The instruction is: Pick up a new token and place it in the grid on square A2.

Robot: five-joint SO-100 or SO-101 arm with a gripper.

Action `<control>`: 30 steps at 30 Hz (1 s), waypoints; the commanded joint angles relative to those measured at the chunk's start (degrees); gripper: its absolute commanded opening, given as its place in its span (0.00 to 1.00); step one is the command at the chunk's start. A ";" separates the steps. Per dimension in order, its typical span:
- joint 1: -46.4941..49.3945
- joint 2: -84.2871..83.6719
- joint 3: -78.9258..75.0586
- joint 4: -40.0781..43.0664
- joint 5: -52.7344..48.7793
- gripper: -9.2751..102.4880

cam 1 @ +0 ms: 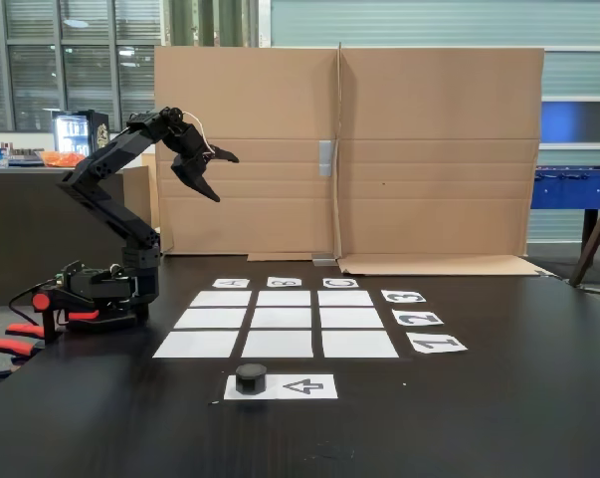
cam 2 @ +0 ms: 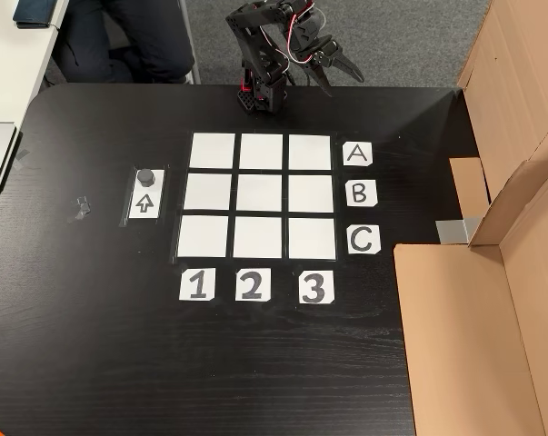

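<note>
Nearest the camera in the fixed view, the small black round puck token (cam 1: 251, 376) sits on the left end of a white paper sheet printed with an arrow (cam 1: 304, 386), which lies flat on the black desk (cam 1: 499, 418); in the other view the token (cam 2: 145, 176) rests on that sheet's upper end, above the arrow (cam 2: 144, 203). Just beyond the sheet lies the grid of nine blank white paper rectangles (cam 1: 281, 319), three by three, with all nine squares bare. In the other view, small white cards lettered A (cam 2: 356, 154), B (cam 2: 360, 193) and C (cam 2: 363, 240) run down the grid's right side and cards numbered 1 (cam 2: 197, 285), 2 (cam 2: 251, 285) and 3 (cam 2: 314, 287) run along its lower edge, so square A2 (cam 2: 262, 152) is the middle rectangle of the top row there, well apart from the token. Farther back, at the desk's left rear in the fixed view, stands the black jointed robot arm (cam 1: 115, 214), its tool (cam 1: 220, 177) raised high above the desk, fingers spread apart and gripping nothing. Behind everything rises a tall brown cardboard wall (cam 1: 379, 149).
</note>
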State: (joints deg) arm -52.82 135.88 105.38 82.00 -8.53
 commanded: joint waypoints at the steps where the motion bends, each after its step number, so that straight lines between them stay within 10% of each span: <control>1: 0.53 -2.46 -2.81 0.26 1.32 0.60; 30: 11.60 -6.94 -9.40 -0.70 7.65 0.64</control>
State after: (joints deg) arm -45.70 130.52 99.76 82.00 -2.37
